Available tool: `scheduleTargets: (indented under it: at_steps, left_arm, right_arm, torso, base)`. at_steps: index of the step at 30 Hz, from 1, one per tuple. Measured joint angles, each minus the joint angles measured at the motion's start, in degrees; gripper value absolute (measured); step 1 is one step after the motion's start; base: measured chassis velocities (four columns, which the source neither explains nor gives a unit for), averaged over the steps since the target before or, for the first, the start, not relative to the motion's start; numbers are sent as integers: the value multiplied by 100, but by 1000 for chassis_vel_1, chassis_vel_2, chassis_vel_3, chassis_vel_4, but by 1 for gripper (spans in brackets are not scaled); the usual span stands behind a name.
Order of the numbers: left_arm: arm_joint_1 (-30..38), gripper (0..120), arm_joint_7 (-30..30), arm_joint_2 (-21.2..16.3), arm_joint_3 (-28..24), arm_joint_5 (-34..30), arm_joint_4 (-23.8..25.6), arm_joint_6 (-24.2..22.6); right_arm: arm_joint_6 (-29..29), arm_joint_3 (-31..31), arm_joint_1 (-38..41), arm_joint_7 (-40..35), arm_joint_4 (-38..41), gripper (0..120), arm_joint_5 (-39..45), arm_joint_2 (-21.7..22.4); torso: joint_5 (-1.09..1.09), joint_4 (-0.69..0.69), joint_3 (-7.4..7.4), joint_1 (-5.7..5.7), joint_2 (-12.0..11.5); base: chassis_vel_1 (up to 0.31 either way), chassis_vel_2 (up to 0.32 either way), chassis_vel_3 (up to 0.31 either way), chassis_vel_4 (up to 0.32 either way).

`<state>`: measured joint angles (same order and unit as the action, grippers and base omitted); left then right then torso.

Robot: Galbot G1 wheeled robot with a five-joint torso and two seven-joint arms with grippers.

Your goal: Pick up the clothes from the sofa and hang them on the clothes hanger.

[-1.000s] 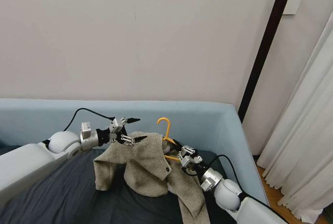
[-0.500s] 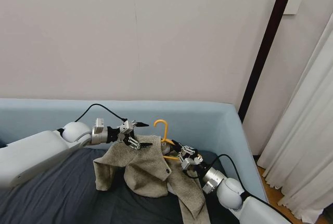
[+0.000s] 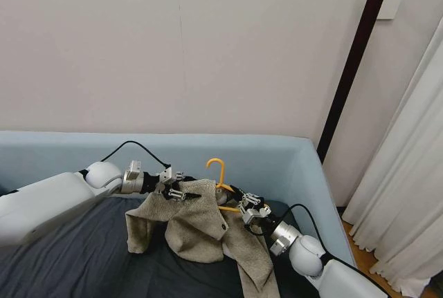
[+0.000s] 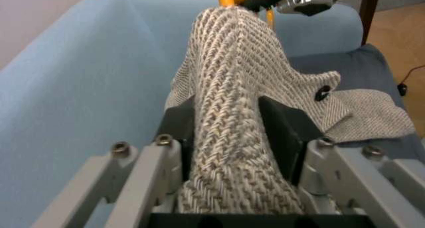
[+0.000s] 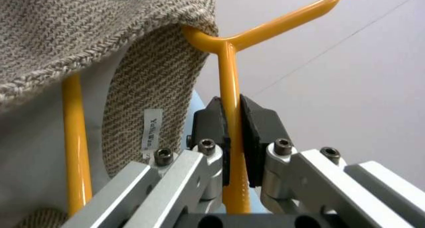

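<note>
**Head view: right jaws closed on the hanger, left jaws closing on the cloth**

The left gripper [image 3: 181, 193] reaches in over the dark blue seat cushion [image 3: 69, 256] of the light blue sofa [image 3: 291, 163]. Its jaws are closing on a raised fold of the grey-beige herringbone knit garment [image 3: 190, 222]. In the left wrist view the fold runs straight out between the two black pads [image 4: 287, 133], which are closing on it from either side. A dark button [image 4: 323, 92] sits on the cloth beyond the jaws. Below the left jaws the rest of the garment drapes onto the cushion, and one end trails under the right arm.

The right gripper [image 3: 250, 208] sits at the clothes hanger, facing the left jaws. In the right wrist view its jaws are pressed together on one shoulder arm of the orange clothes hanger [image 5: 229, 73]. The hook curves away above the right jaws, in front of the sofa's backrest. Just ahead of them the garment lies over the hanger's other shoulder, touching it. A small white label [image 5: 153, 126] shows on the inside of the cloth beside the jaws.

A dark upright post [image 3: 349, 70] stands well apart from both pairs of jaws, on the robot's right.
</note>
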<state>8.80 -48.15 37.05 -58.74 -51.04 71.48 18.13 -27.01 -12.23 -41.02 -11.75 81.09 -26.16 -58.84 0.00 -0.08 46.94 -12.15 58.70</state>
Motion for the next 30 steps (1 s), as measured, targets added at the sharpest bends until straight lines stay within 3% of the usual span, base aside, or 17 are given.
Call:
scheduleTargets:
  at_steps: [7,19,24,28,30]
  left_arm:
    - [-118,9,71,-26,49,31,85,125]
    - [-392,9,126,-121,262,33,103,230]
    - [-645,9,159,-216,518,84,92,231]
    - [-963,9,241,-293,861,91,36,226]
    - [-1019,9,258,-293,925,86,26,226]
  right_arm:
    - [-76,-8,8,10,-6,5,-67,-12]
    - [-52,-29,-44,81,86,5,-5,19]
    - [73,-64,-146,189,288,14,303,119]
    - [252,-87,-337,198,606,34,996,360]
    - [279,-97,-388,199,669,37,1109,409]
  torso:
    - [0,-1,0,0,0]
    - [0,-1,0,0,0]
    - [0,-1,0,0,0]
    - [-1,0,0,0,0]
    - [0,0,0,0,0]
  base:
    - [0,0,0,0]
    - [0,0,0,0]
    - [0,0,0,0]
    - [0,0,0,0]
    - [0,0,0,0]
